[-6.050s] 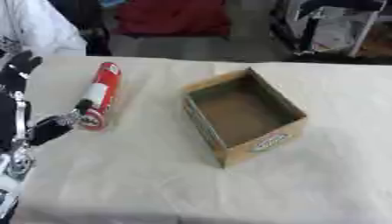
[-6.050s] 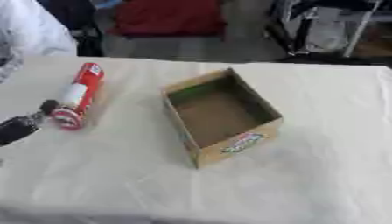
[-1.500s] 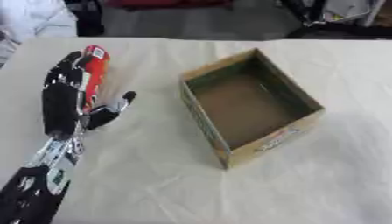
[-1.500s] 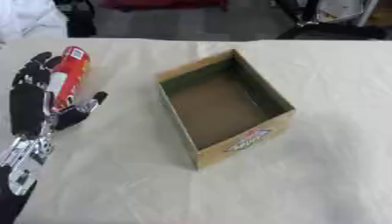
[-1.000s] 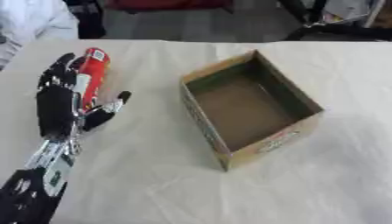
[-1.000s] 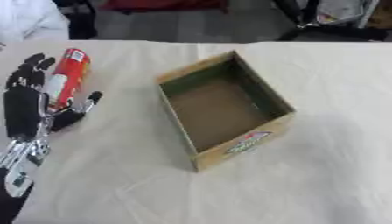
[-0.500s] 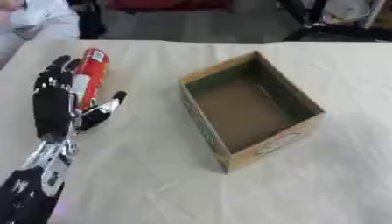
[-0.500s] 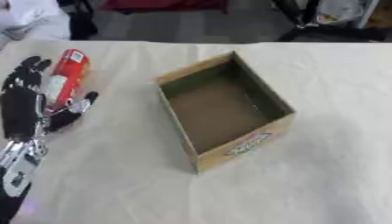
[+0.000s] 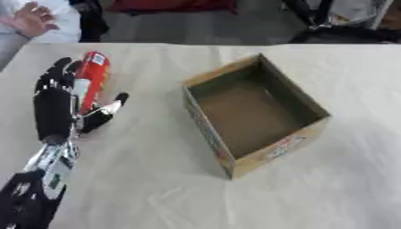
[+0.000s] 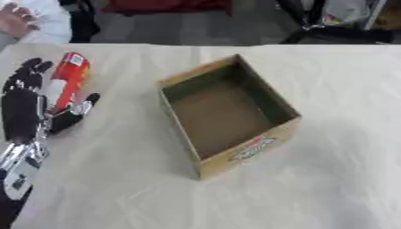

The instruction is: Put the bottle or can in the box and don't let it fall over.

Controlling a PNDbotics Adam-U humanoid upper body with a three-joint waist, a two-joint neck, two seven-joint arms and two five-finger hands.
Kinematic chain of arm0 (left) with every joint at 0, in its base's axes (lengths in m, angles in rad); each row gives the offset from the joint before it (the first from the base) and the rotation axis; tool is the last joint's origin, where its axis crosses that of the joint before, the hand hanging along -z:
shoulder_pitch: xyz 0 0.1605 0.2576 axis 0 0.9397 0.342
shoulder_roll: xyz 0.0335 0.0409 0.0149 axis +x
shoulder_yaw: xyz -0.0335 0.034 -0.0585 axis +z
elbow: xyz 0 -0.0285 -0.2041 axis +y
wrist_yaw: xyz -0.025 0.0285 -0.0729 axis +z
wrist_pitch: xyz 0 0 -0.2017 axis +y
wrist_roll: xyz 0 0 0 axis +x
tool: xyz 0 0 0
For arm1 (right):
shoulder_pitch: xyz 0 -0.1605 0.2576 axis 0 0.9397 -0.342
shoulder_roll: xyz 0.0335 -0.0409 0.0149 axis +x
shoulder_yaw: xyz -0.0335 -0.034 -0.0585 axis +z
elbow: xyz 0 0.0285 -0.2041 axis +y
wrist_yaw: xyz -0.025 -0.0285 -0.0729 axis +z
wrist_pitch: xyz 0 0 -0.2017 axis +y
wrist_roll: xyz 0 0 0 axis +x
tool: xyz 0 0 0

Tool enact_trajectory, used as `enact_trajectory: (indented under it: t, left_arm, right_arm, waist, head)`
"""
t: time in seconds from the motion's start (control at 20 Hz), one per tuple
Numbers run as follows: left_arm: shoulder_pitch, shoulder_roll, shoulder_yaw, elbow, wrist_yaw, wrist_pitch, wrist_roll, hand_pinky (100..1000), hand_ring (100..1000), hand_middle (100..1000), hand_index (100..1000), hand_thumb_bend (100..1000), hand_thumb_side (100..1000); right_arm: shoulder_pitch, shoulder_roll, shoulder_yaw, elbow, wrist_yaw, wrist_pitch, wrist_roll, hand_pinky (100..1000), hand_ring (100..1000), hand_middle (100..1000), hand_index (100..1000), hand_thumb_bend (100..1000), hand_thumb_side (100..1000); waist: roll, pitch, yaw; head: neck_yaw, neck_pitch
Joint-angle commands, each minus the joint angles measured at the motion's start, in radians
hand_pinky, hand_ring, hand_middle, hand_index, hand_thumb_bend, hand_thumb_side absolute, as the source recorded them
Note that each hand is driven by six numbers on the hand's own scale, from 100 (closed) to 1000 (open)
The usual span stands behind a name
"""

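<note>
A red bottle (image 9: pixel 90 79) with a white band lies on its side on the cloth-covered table, left of the box. My left hand (image 9: pixel 55 107) lies over the bottle's left side, fingers straight and pointing away, thumb (image 9: pixel 106 112) spread out to the right of it. The hand is open and its fingers are not curled round the bottle. An open cardboard box (image 9: pixel 254 112) stands upright in the middle with nothing inside. My right hand shows in no view.
The beige cloth (image 9: pixel 156 192) covers the whole table. A person's hand and white sleeve (image 9: pixel 31 20) show at the far left edge. Dark chairs and a red object stand beyond the table's far edge.
My left hand has crept a little further along the bottle, still open. The bottle and the box have kept their places.
</note>
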Motion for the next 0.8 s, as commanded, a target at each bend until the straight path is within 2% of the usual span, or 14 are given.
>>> enact_trajectory:
  t: [0.05,0.2,0.5,0.8]
  left_arm:
    - [-0.019,0.027,0.011,-0.005,0.002,0.004,-0.006,769,787,783,825,732,708]
    - [-0.019,0.026,0.013,-0.009,0.011,0.008,-0.010,767,789,779,824,705,718]
    - [-0.014,0.011,0.032,-0.009,0.226,0.081,-0.049,761,796,767,818,686,787]
    - [-0.014,0.010,0.033,-0.009,0.312,0.140,-0.049,760,796,766,818,684,802]
  right_arm:
    - [-0.013,-0.024,-0.008,-0.028,0.005,-0.003,0.003,879,838,829,872,189,729]
    - [-0.013,-0.025,-0.007,-0.029,0.004,-0.003,0.003,879,838,829,872,190,729]
    - [-0.013,-0.024,-0.006,-0.028,0.004,-0.003,0.004,880,839,828,872,181,733]
    - [-0.013,-0.024,-0.006,-0.028,0.004,-0.003,0.003,880,839,829,872,174,736]
  waist:
    - [-0.002,-0.010,0.000]
    - [-0.002,-0.010,0.001]
    - [-0.003,-0.012,0.003]
    - [-0.002,-0.012,0.003]
  head:
    - [0.003,-0.013]
    - [0.004,-0.012]
    - [0.006,-0.011]
    - [0.010,-0.010]
